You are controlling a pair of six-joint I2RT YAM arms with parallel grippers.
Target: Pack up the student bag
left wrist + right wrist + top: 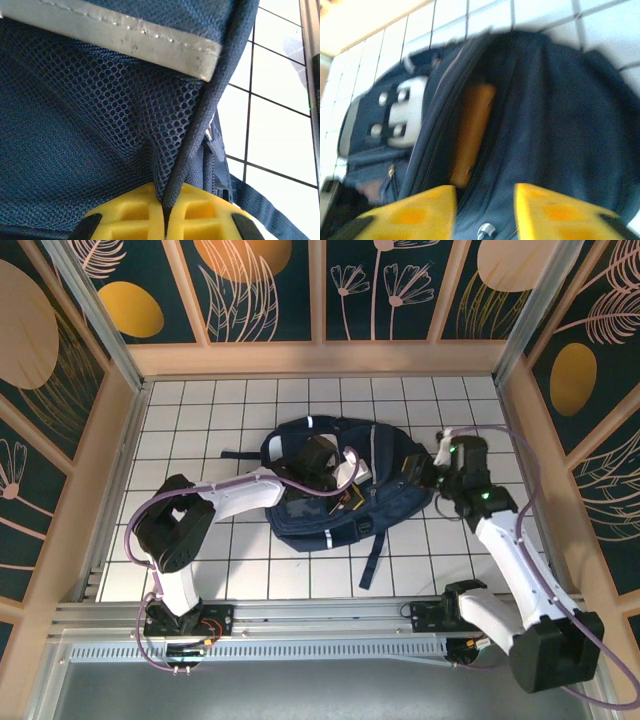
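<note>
Lying at the middle of the white tiled table [200, 420] in the top view, the student bag [340, 510] is a crumpled navy heap, with one dark strap [376, 555] trailing off toward 6 o'clock. The left arm comes in from about 8 o'clock, and the left gripper [318, 462] sits on the bag near 11 o'clock from its middle. The right arm reaches up from 5 o'clock, and the right gripper [432, 472] meets the bag's edge at about 2 o'clock. In the left wrist view, the left gripper [165, 212] has its yellow fingers [125, 217] pressed together. They pinch the dark piped edge [210, 100] of the bag where it borders a panel of blue mesh [100, 100]. A pale reflective strip [125, 35] crosses the fabric toward 12 o'clock, and bare tiles show at 3 o'clock. In the right wrist view, which is blurred, the right gripper [485, 200] has its two yellow fingers [555, 212] standing apart. A fold of the bag [560, 110] and a small metal zip pull [485, 231] lie in the gap between them. I cannot tell whether the pads actually clamp that fold. Beyond the gap, toward 12 o'clock, the bag's opening gapes and a flat orange-brown item [472, 130] stands inside it. A grey patch [402, 117] with round studs lies toward 10 o'clock.
</note>
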